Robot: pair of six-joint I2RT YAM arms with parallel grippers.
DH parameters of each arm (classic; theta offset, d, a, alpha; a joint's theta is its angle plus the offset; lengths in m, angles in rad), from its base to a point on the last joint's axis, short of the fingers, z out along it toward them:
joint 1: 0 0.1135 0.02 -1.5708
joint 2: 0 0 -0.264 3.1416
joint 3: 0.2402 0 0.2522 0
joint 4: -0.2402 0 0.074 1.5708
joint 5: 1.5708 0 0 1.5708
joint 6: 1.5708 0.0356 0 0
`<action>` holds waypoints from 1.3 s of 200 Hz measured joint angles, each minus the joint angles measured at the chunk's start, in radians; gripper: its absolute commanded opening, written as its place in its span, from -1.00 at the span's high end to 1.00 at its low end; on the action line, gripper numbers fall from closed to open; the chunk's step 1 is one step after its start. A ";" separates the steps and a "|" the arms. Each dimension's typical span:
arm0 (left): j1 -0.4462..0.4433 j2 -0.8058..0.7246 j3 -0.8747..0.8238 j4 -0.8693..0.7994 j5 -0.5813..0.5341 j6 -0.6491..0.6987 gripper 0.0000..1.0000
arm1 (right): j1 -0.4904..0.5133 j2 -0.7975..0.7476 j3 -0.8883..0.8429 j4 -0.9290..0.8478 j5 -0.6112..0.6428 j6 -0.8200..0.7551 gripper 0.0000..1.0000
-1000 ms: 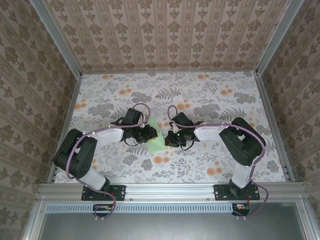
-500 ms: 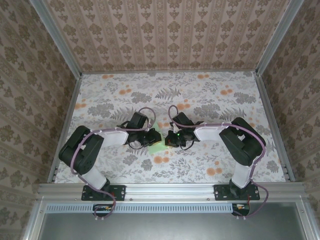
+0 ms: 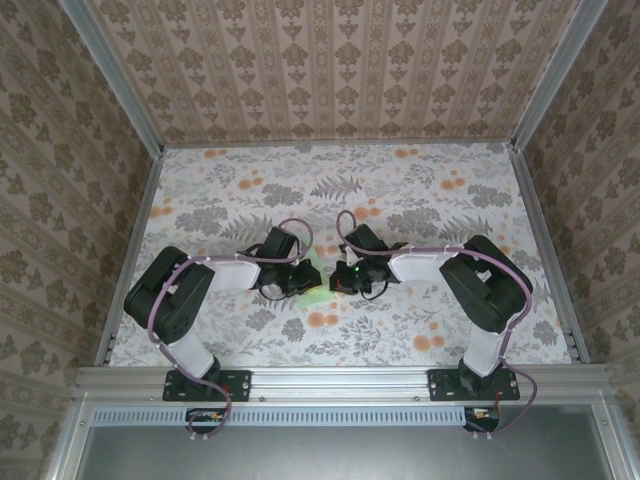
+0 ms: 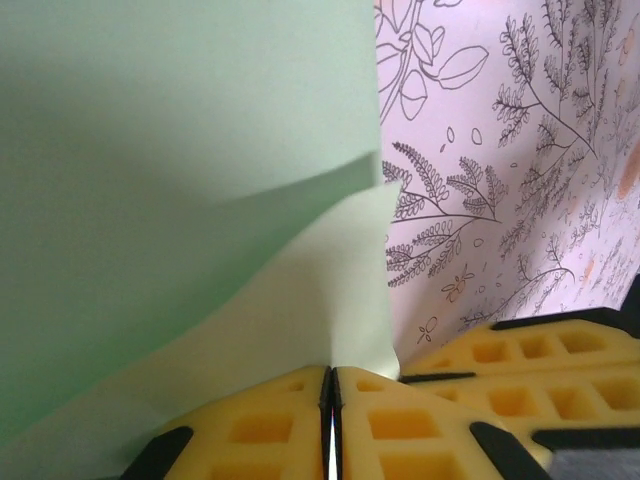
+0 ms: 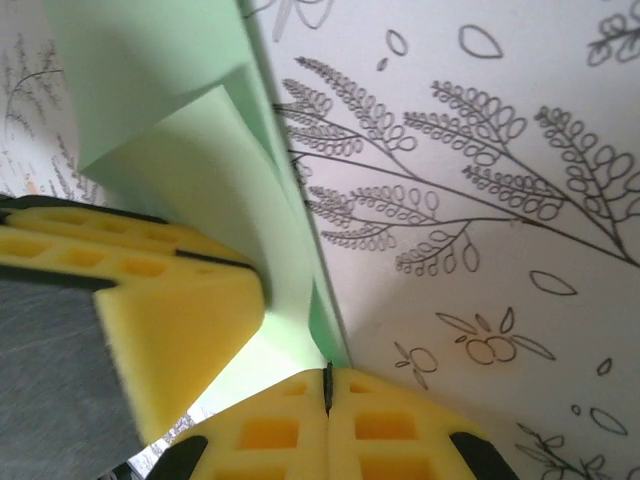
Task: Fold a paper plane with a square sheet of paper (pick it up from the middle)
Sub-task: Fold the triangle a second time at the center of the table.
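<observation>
At the bottom of the left wrist view, the left gripper (image 4: 331, 425) has its yellow pads pressed together. They pinch the square sheet of paper (image 4: 170, 170), which rises creased across the upper left. The right gripper (image 5: 328, 410), low in its own view, is likewise clamped on the sheet's edge above the table (image 5: 480, 150).

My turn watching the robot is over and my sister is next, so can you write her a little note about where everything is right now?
Left end effector: shut, pinching the thin pale mint-green square sheet of paper.
Right end effector: shut on the same sheet, close beside the left one.
Paper: mid-table over the floral-patterned tabletop, bent, with folds in it.
Done: sheet gripped, folding begun.
Left: no pointed plane shape yet; the remaining creases.
</observation>
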 measured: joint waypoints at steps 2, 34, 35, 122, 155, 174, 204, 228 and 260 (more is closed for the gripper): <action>0.000 0.000 0.000 0.000 -0.002 0.000 0.77 | 0.000 -0.002 0.000 0.000 0.000 -0.002 0.97; 0.000 0.000 0.003 -0.006 -0.007 -0.002 0.77 | 0.001 -0.033 0.000 -0.003 0.000 -0.028 0.96; 0.000 0.000 0.003 -0.007 -0.007 -0.002 0.77 | 0.001 -0.033 0.000 -0.003 0.000 -0.029 0.96; 0.000 0.000 0.005 -0.011 -0.007 -0.002 0.76 | 0.026 0.019 0.053 -0.052 -0.006 -0.080 0.97; 0.003 0.000 0.006 -0.014 -0.006 -0.002 0.76 | 0.026 0.039 0.054 -0.076 0.007 -0.098 0.98; 0.008 0.000 0.006 -0.018 -0.005 -0.002 0.75 | 0.024 0.038 0.053 -0.077 0.009 -0.102 0.98; 0.024 0.000 0.006 -0.021 0.005 0.002 0.72 | 0.021 0.039 0.053 -0.079 0.011 -0.104 0.99; 0.054 -0.001 0.006 -0.028 0.013 0.017 0.70 | 0.021 0.039 0.052 -0.079 0.012 -0.104 0.99; 0.113 -0.006 0.003 -0.037 0.017 0.041 0.69 | 0.019 0.039 0.050 -0.077 0.012 -0.104 0.99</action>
